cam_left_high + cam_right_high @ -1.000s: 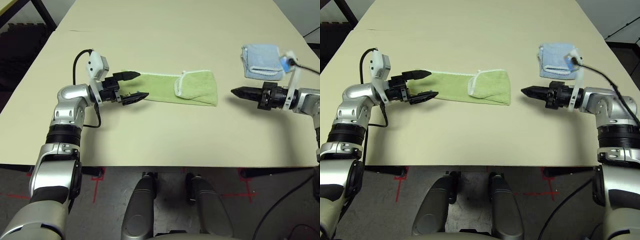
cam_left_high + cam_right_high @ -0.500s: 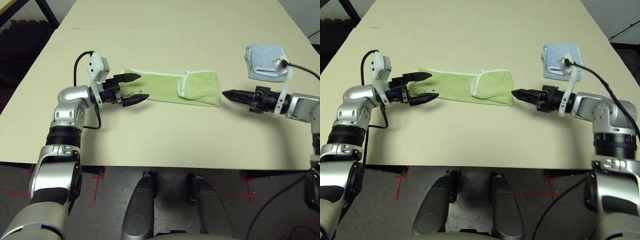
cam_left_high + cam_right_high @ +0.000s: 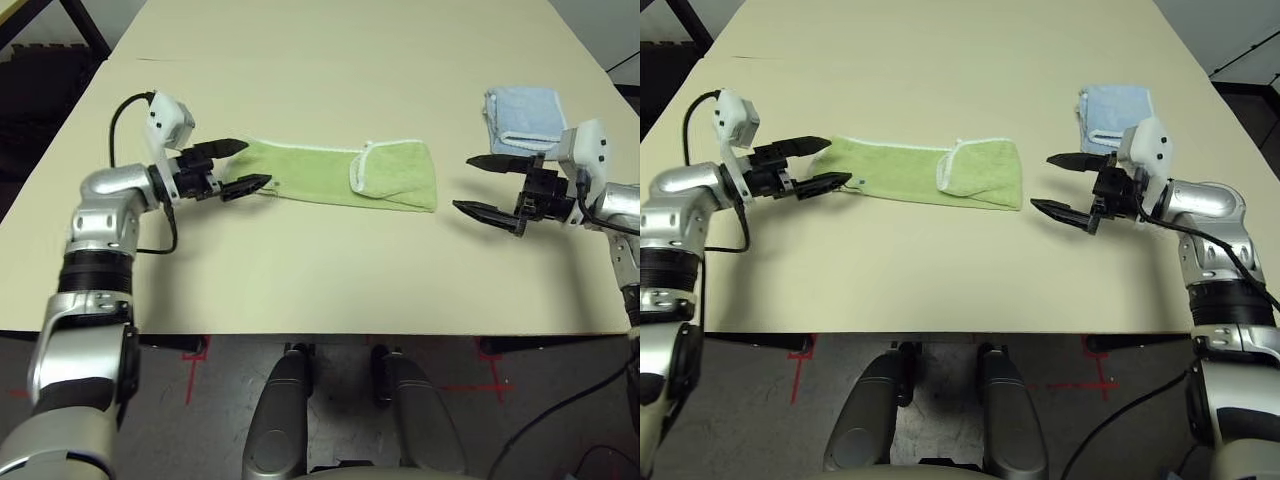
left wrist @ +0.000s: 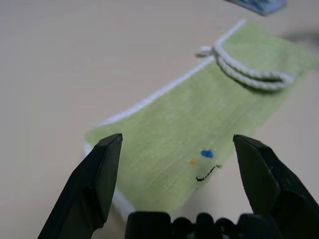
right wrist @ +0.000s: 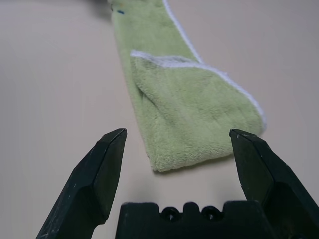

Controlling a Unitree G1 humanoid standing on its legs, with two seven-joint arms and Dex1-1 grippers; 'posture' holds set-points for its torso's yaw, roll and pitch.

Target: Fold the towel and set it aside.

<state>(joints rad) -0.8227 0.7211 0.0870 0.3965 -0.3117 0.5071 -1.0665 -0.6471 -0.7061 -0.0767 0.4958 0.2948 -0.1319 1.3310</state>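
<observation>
The light green towel (image 3: 340, 174) lies flat on the table as a long strip, its right end folded back on itself with white edging showing (image 5: 189, 94). A small dark embroidered drawing (image 4: 205, 172) sits near its left end. My left gripper (image 3: 252, 166) is open just off the towel's left end, fingertips level with the edge. My right gripper (image 3: 472, 183) is open a short way to the right of the towel's folded end, apart from it. Neither holds anything.
A smaller light blue folded towel (image 3: 525, 114) lies at the back right, just behind my right gripper. The cream table (image 3: 330, 270) stretches wide in front of and behind the green towel. The table's front edge runs close below both arms.
My right gripper has opened wide a short way to the right of the towel's folded end. My left arm has shifted slightly left, its gripper still open at the towel's left end.
</observation>
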